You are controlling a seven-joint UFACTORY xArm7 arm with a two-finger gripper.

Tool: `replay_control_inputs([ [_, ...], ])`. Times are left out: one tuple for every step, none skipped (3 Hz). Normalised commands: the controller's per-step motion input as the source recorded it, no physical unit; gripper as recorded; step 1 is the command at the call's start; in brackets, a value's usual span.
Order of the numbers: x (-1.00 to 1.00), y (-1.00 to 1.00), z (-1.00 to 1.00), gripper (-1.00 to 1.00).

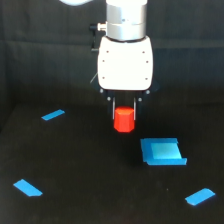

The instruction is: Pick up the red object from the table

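Observation:
The red object (124, 122) is a small red-orange faceted stub in the middle of the exterior view. My gripper (124, 115) comes straight down from the white wrist housing. Its two dark fingers (112, 107) stand against the upper sides of the red object, one on each side, so the gripper looks shut on it. The lower half of the block shows below the fingertips. I cannot tell whether the block rests on the black table (80, 165) or hangs just above it.
A larger flat patch of blue tape around a paler square lies just to the exterior view's right of the red object and lower in the view. Blue tape strips lie at the upper left (53, 115), lower left (27, 188) and lower right (199, 196). A dark curtain hangs behind.

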Motion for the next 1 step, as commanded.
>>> replay_control_inputs([
  [-0.02, -0.02, 0.28, -0.98],
])
